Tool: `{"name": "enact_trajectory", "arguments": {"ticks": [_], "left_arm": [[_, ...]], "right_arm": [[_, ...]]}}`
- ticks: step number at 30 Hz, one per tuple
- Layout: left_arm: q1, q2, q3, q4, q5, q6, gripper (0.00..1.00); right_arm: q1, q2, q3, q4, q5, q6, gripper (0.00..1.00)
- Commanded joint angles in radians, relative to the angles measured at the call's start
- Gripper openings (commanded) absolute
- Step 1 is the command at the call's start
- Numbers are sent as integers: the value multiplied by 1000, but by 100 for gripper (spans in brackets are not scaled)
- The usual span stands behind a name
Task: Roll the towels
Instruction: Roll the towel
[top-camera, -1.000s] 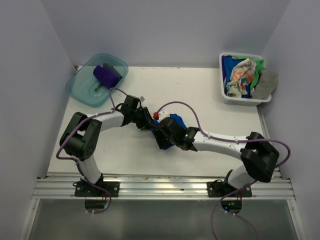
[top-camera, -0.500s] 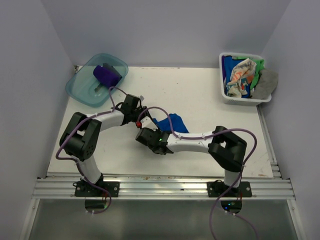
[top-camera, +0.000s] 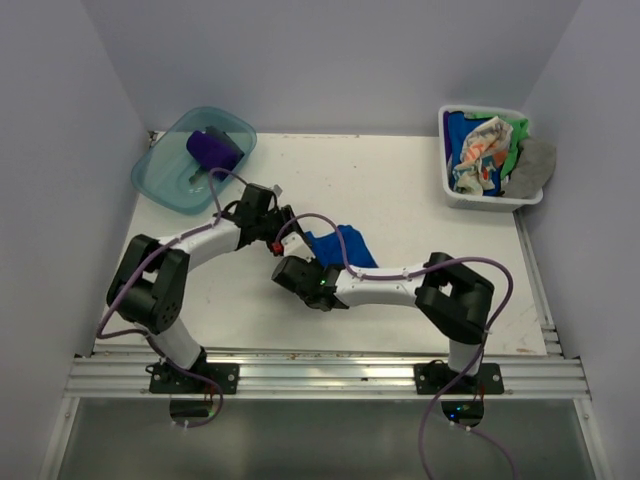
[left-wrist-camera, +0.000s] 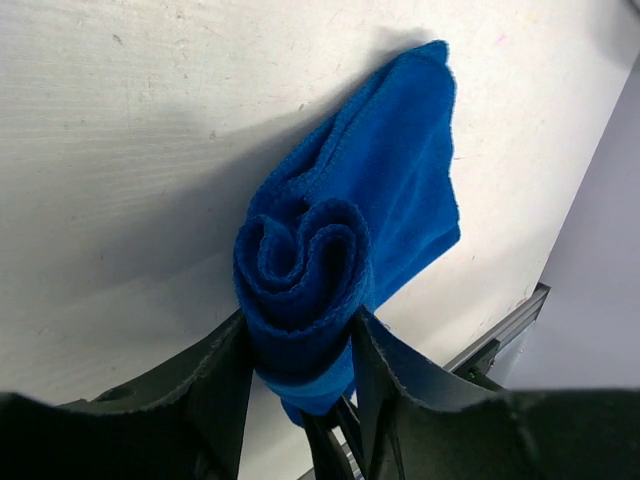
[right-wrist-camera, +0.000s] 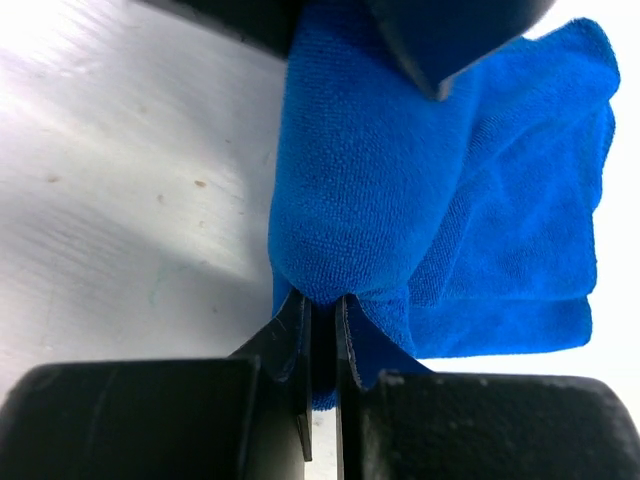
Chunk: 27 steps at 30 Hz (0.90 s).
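Two arms are on one blue towel (left-wrist-camera: 340, 200) right now, mid-desk (top-camera: 420, 200), a bit left of centre. It's a loose spiral at the near end with a flat tail lying out behind it.

Left fingers (left-wrist-camera: 215, 390) are about half open and straddle the roll, pads touching it on both sides, so I'd call that a light hold. Right fingers (right-wrist-camera: 290, 335) are pressed almost together with their tips right up against the side of the roll. Can't tell if a layer of cloth is actually caught between them or they're just butting against it.

Purple towel (top-camera: 212, 150) is sitting in the tub (top-camera: 160, 175) at the back left. More towels (top-camera: 485, 145) are heaped in the basket (top-camera: 480, 197) at the back right, so I'd guess there's plenty left to do.

What worries me:
- The spiral is slack. If the left side lets go while nothing else has it, it'll probably spring open.
- If the right tips only have the outer layer, a pull would peel the roll instead of tightening it.
- The tail isn't wound in. Lifting now would likely leave it dangling and drag the coil undone.
- Both sets of fingers are crowded at the same end, so they could easily knock each other.
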Motion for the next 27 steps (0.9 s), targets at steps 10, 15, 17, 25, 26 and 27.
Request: {"name": "enact_trajectory", "arguments": {"ticks": [10,15,17,25,26,27], "left_arm": [[44,-218,-44,-101,-55,27,84],[57,-223,-27,-118,-61,45,84],[60,-226,-21,-131,-70,56,84],[64,-229,-21,-133,-55,96,95],[64,-226,-22,-135,-54,105,94],[64,-221,-25,-132,-51,109,94]], "right_arm": [[-41,-129,-147,327,-344,43,0],[-138,-181,-260,445,-543,173,0],[-181,-187,-306,485,-592,211,0],[-274,-158,-346,584,-818,251,0],[-288,-146,-339,584,-853,247,0],[-297,-143,-336,584,-879,247,0]]}}
